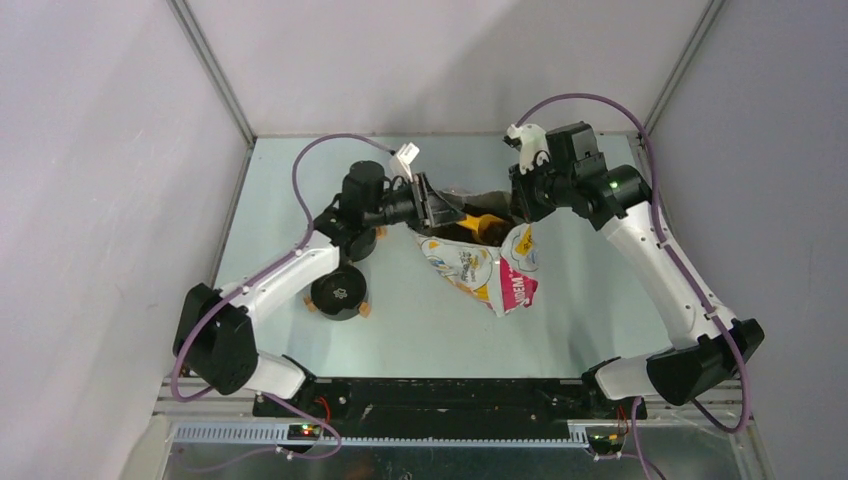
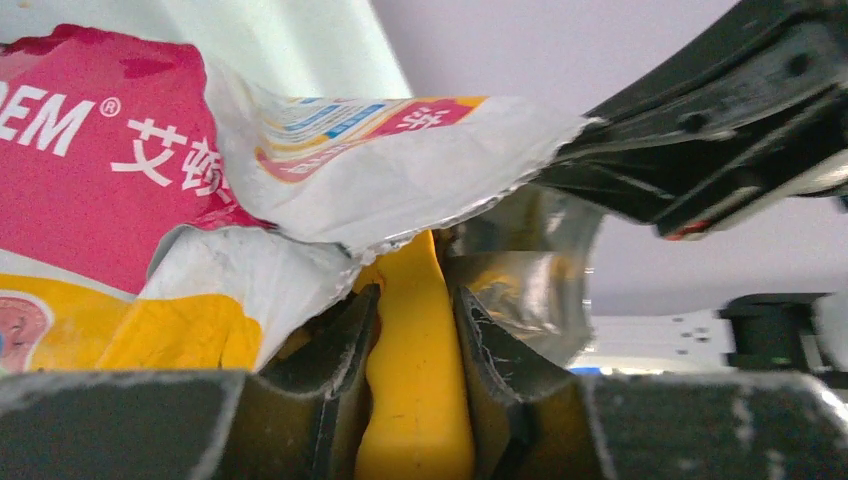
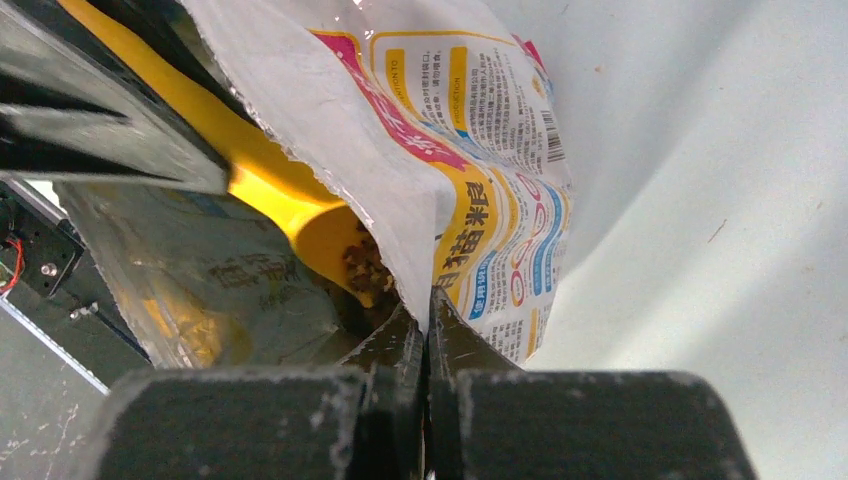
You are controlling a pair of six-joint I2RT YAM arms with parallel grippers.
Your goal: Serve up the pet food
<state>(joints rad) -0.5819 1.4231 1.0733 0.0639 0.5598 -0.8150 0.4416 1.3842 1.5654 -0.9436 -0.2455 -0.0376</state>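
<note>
The pet food (image 3: 362,262) shows as brown kibble lying in the bowl of an orange scoop (image 3: 300,215), inside the open mouth of the printed bag (image 3: 480,150). My left gripper (image 2: 417,300) is shut on the scoop's handle (image 2: 415,380), reaching into the bag (image 2: 150,180) from the left. In the top view the left gripper (image 1: 445,212) holds the scoop (image 1: 482,226) at the bag's (image 1: 490,272) upper opening. My right gripper (image 3: 428,305) is shut on the torn white edge of the bag and holds it open; it is the gripper (image 1: 518,205) on the right of the bag's mouth.
A black round bowl (image 1: 338,292) with orange feet sits on the table (image 1: 420,330) left of the bag, beside the left arm's forearm. The right arm's black links (image 2: 720,130) hang close above the bag's mouth. Grey walls enclose the table on three sides.
</note>
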